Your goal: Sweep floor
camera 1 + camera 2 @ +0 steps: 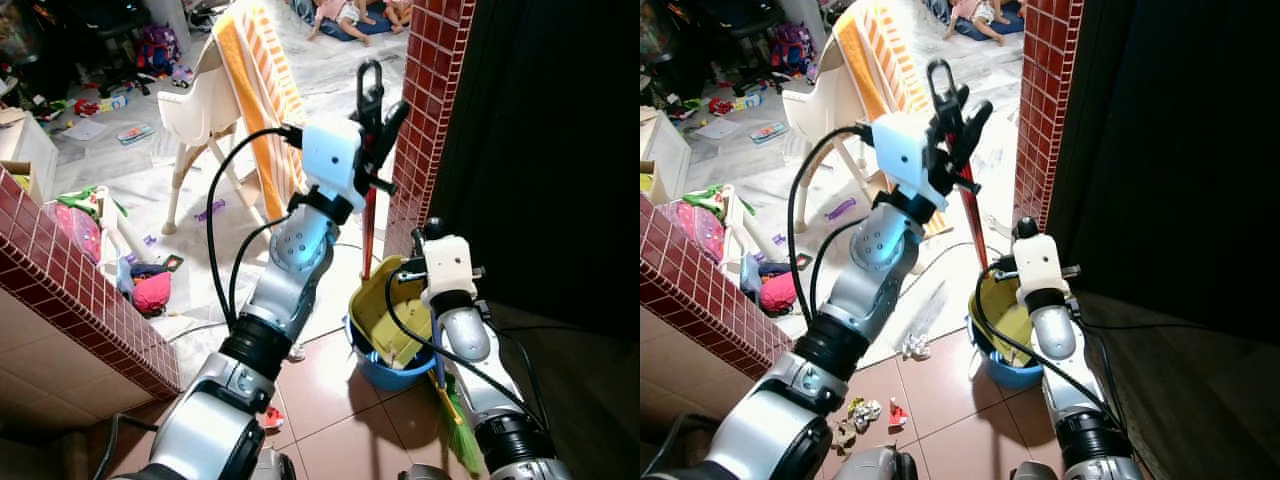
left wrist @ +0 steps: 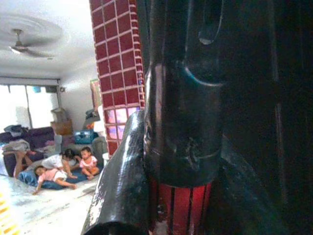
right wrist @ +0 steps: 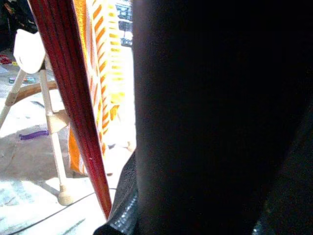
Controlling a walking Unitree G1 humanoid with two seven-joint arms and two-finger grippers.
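Tiled floor (image 1: 940, 400) by the red-tiled pillar (image 1: 425, 120) carries scraps; the left pincer (image 1: 372, 110) is closed on the red dustpan handle (image 1: 368, 235), risking a slip that topples the blue bucket (image 1: 385, 368); right pincer (image 1: 432, 235) state cannot be told.

A red dustpan handle (image 1: 369, 222), blue bucket (image 1: 383, 367), yellow dustpan (image 1: 378, 308), orange-and-white striped towel (image 1: 262, 95), white chair (image 1: 200, 110), red-tiled pillar (image 1: 430, 90).
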